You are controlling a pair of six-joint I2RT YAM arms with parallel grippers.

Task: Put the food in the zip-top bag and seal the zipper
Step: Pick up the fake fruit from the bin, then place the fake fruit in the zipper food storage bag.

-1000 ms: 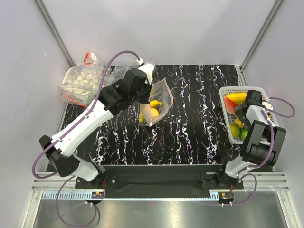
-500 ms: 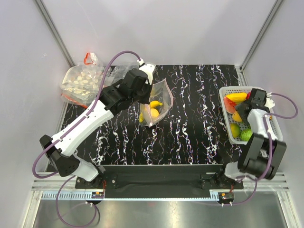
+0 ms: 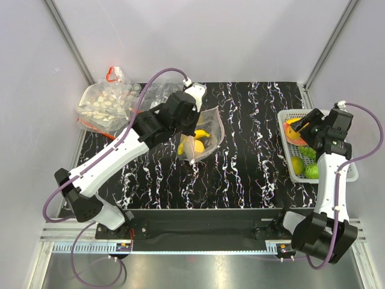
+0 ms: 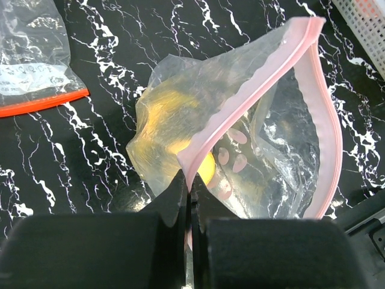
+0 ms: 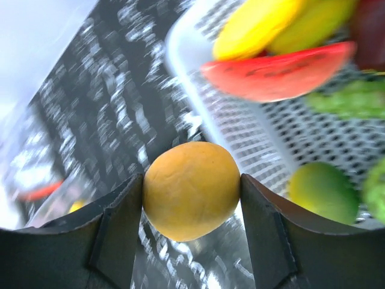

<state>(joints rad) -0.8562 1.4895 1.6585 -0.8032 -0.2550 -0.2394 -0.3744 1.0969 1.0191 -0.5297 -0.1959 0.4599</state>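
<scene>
Bench (image 3: pixel 252 150): black with white marbling; everything lies on it or hangs over it.
Basket (image 3: pixel 288 158): white mesh, at the right edge, holding a red slice (image 5: pixel 277 69), yellow pieces (image 5: pixel 258 24) and green ones (image 5: pixel 322 189).
Spare bag (image 3: pixel 105 105): far left corner, with a red-orange strip, lying apart from the rest.
Zip-top bag (image 4: pixel 271 138): mid-bench, mouth gaping, pale dots on the film, yellow food (image 4: pixel 204 165) inside.
Left hand (image 4: pixel 188 192): pinched tight on the bag's mouth edge, holding it up.
Right hand (image 5: pixel 191 198): fingers clamped on both sides of an orange fruit (image 5: pixel 189 177), over the basket's rim.
Zipper (image 4: pixel 258 84): pinkish strip, its two sides parted.
</scene>
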